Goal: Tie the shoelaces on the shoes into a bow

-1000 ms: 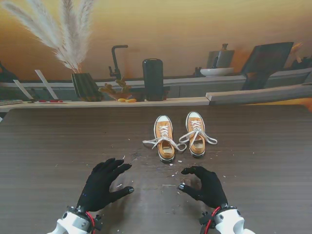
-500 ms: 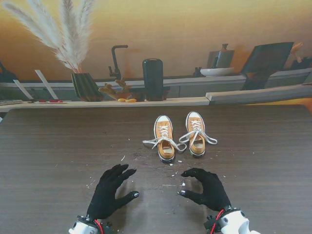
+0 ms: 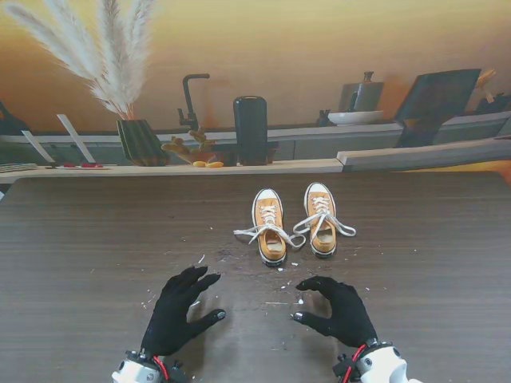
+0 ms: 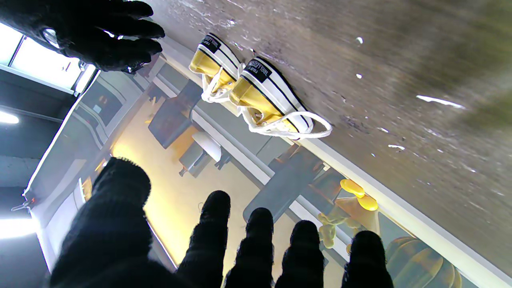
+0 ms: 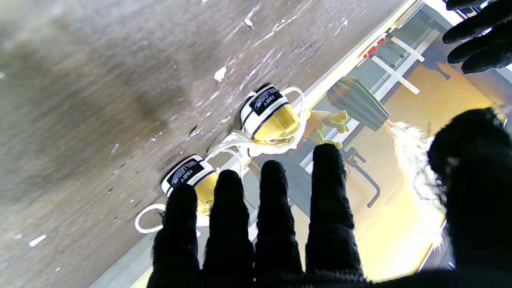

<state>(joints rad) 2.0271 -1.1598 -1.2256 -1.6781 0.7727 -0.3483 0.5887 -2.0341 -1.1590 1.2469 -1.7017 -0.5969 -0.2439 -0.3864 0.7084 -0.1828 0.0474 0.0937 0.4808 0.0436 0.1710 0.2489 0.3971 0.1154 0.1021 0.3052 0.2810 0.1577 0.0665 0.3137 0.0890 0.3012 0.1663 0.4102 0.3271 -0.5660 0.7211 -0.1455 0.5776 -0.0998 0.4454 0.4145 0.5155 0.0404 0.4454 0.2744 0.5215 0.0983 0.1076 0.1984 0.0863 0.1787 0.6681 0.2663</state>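
Note:
Two small yellow sneakers stand side by side mid-table, toes pointing away from me: the left shoe (image 3: 269, 226) (image 4: 272, 100) (image 5: 270, 116) and the right shoe (image 3: 322, 218) (image 4: 214, 60) (image 5: 188, 176). White laces (image 3: 257, 233) spread loosely onto the table beside each shoe. My left hand (image 3: 180, 311) in a black glove hovers nearer to me and left of the shoes, fingers (image 4: 256, 248) spread and holding nothing. My right hand (image 3: 335, 309) sits nearer to me than the right shoe, fingers (image 5: 260, 224) curved and apart, also holding nothing. Neither hand touches a shoe or lace.
Small white scraps (image 3: 281, 285) litter the dark wooden table (image 3: 96, 255) between the hands and shoes. Behind the table's far edge runs a shelf with a vase of pampas grass (image 3: 140, 141), a black cylinder (image 3: 250, 130) and a tap (image 3: 188, 100).
My left hand has shifted slightly to the right. The right hand shifted slightly nearer to me. The shoes and laces have not moved.

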